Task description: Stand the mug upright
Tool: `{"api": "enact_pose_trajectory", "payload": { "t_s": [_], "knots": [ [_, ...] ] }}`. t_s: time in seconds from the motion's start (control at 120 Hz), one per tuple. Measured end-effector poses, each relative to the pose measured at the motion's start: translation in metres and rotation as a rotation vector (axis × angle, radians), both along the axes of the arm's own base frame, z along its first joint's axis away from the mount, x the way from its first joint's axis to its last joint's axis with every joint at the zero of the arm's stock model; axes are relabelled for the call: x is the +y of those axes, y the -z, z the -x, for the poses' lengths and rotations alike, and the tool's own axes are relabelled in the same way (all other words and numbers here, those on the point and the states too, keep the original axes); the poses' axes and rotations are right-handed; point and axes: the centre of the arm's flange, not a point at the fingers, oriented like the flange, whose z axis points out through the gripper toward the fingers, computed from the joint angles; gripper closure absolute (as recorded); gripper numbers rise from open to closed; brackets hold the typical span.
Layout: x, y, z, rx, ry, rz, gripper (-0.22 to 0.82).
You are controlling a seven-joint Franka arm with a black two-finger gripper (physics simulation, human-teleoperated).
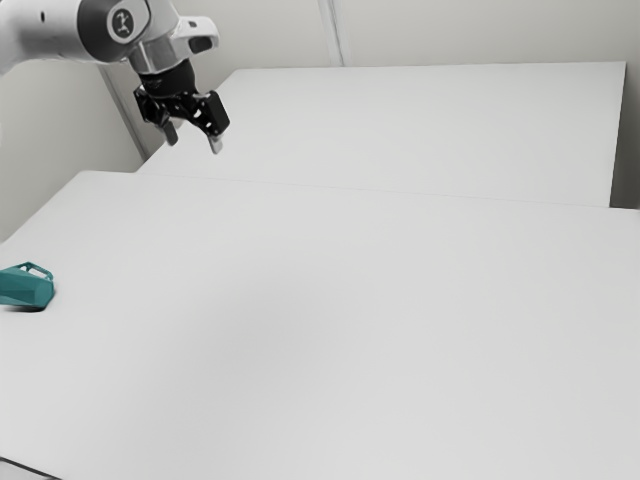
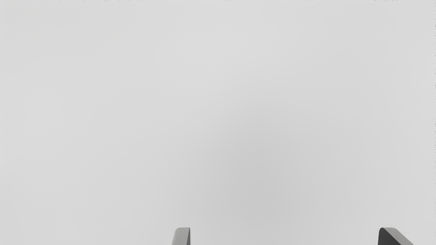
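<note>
The teal mug (image 1: 24,288) lay on its side, seemingly, cut off by the exterior view's left edge, handle (image 1: 40,268) uppermost. The black gripper (image 1: 193,142) hung high and well apart from it, fingers wide, holding nothing. A descent from above might have struck that handle and rolled the mug; a shallow grip might have let it slip while turning. Beyond the white table (image 1: 330,320) was another pale surface (image 1: 420,130)

The arm (image 1: 40,30) is reaching in from the exterior view's upper left, its black claw (image 1: 193,143) hanging in the air and pointing downward. In the wrist view, its two fingers (image 2: 181,237) are standing well apart.
</note>
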Motion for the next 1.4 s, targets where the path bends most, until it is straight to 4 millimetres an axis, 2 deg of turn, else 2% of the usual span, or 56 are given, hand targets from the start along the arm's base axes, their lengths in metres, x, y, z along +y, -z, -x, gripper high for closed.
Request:
{"api": "enact_pose_trajectory", "payload": {
  "t_s": [0.233,0.458,0.717,0.825,0.908,1.0,1.15,1.4],
  "knots": [
    [0.004,0.000,0.000,0.000,-0.007,-0.002,0.00],
    [0.016,0.001,0.002,-0.003,-0.027,-0.005,0.00],
    [0.032,0.025,0.010,0.034,-0.063,0.036,0.00],
    [0.048,0.035,0.011,0.035,-0.050,0.070,0.00],
    [0.070,0.043,0.012,0.040,-0.049,0.093,0.00],
    [0.105,0.049,0.016,0.038,-0.061,0.116,0.00],
    [0.176,0.058,0.028,0.031,-0.100,0.152,0.00],
    [0.295,0.088,0.062,0.020,-0.157,0.205,0.00]
  ]
}}
